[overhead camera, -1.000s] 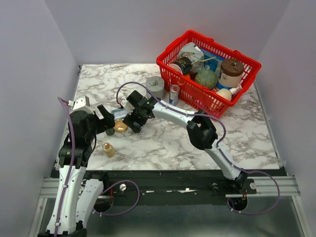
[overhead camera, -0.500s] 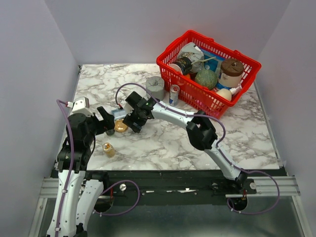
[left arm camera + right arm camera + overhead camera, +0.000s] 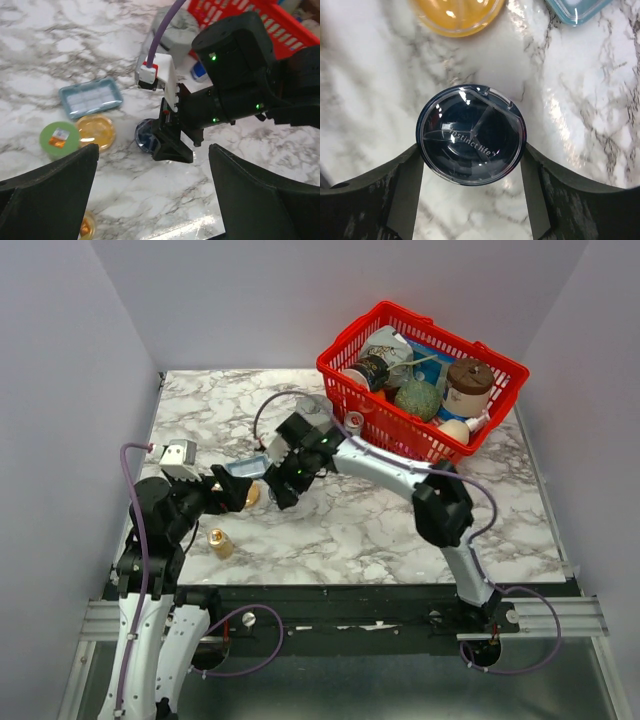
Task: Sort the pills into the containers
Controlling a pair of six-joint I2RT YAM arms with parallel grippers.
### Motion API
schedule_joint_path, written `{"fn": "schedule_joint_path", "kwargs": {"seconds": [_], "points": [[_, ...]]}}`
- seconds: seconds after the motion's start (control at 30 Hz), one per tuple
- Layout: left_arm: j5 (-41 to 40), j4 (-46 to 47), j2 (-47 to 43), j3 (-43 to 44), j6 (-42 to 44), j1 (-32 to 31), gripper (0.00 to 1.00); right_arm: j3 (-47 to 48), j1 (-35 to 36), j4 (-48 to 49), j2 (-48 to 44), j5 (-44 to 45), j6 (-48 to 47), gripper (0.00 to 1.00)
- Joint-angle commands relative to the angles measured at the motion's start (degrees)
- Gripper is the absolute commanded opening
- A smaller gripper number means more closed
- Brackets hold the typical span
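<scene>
Dark blue dish [image 3: 470, 142] sits clamped between right fingers [image 3: 405, 192]; left fingers [image 3: 50, 185], apart, have advanced toward orange dish [image 3: 96, 132].

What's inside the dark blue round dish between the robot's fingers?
The blue dish, held in the right gripper, is see-through on top. Thin walls split it into sections. No pills show, but glare and the dark bottom hide parts.

I'm driving this from afar, and it's plainly a robotics lab cell: bare grey partition walls [image 3: 330, 300] box in a marble-print table [image 3: 330, 535]. The arm bases [image 3: 487, 612] are bolted to an aluminium rail [image 3: 545, 615] back behind my right end effector [image 3: 282, 498]. A red plastic basket [image 3: 395, 432] crammed with assorted props [image 3: 418, 398] stands beyond it.
</scene>
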Motion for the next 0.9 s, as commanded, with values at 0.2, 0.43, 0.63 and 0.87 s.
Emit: {"fn": "schedule_joint_path", "kwargs": {"seconds": [0.2,0.43,0.63,0.87], "points": [[24.37,29.55,-3.41,-10.35,-3.33,-3.5,0.99,-15.39,-12.8,2.25,-28.13,-29.14,13.58,0.48],[19.46,47.83,-2.27,-16.59,-1.68,-14.56,0.99,-22.51,-18.69,8.93,-35.96,-37.5,25.53,0.48],[10.16,52.42,1.5,-19.15,15.1,-26.43,0.99,-27.43,-20.89,14.82,-38.26,-43.83,35.02,0.48],[4.68,60.14,9.4,-19.67,20.93,-31.89,0.99,-32.26,-21.16,22.11,-40.72,-47.78,41.36,0.48]]}}
